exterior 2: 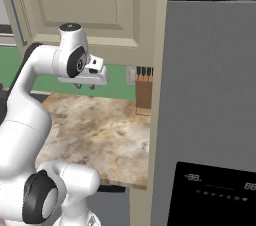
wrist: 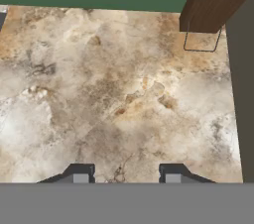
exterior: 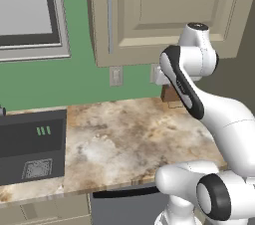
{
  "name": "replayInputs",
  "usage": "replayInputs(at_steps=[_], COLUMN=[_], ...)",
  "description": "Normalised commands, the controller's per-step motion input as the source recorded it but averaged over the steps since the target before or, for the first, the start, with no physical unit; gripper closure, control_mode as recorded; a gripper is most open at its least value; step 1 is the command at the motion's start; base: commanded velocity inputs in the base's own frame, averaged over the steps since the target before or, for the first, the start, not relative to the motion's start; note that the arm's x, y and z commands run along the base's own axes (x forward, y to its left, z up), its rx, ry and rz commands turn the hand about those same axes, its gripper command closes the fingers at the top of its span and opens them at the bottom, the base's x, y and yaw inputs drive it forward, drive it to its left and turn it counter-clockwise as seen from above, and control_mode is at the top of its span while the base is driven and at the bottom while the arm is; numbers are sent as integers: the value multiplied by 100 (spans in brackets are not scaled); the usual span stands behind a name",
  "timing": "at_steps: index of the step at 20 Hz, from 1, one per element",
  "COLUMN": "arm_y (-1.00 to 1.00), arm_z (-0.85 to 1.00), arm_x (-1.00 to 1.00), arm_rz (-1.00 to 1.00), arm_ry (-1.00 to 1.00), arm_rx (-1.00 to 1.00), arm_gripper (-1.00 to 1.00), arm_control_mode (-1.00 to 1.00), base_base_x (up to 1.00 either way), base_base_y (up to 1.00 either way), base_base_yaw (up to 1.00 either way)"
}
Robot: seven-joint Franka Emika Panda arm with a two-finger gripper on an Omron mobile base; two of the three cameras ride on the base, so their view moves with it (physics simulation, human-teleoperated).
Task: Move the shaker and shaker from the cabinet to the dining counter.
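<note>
Showing: the robot arm [exterior: 199, 94] standing before a marbled worktop [exterior: 129, 134], under a beige wall cabinet [exterior: 164, 10].
Cabinet: its panelled door is appearing shut in both base views, the slim metal handle [exterior: 109, 17] hanging untouched at the door's left edge.
Gripper [exterior 2: 85, 86]: it is hovering above the worktop, below the cabinet, pointing downward; nothing is sitting between its tips.
Jaws: the hand view is showing the two fingertips [wrist: 82, 176] standing somewhat apart over bare stone, holding nothing.
Shakers: neither is appearing anywhere on the worktop; judging from the closed door, they are probably sitting inside the cabinet, though the pictures are not confirming this.
Dining counter: the stone surface under the arm, with wall outlets [exterior: 116, 75] behind it, is reading as the worktop rather than the goal.
Surroundings: a wooden knife block [exterior 2: 144, 92] is standing at the back right of the worktop beside a tall grey fridge [exterior 2: 210, 95]; a dark sink [exterior: 32, 147] is set into the counter at the left.
Progress: the task is seemingly sitting at its start.
Remaining: opening the door, grasping each shaker, and carrying both to the dining counter.
</note>
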Motion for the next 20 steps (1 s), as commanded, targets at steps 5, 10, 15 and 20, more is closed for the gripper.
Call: replayInputs(at_steps=[5, 10, 15, 20], arm_y=[0, 4, 23, 36], arm_z=[0, 0, 0, 11], arm_x=[-5, -28, -21, -8], arm_rz=[0, 0, 0, 1], arm_ry=[0, -15, -20, -22], arm_rx=[0, -3, -11, -16], arm_gripper=[-100, -100, -100, -100], arm_control_mode=[-100, -100, -100, -100], base_base_x=[0, 0, 0, 0], base_base_y=[0, 0, 0, 0], base_base_yaw=[0, 0, 0, 0])
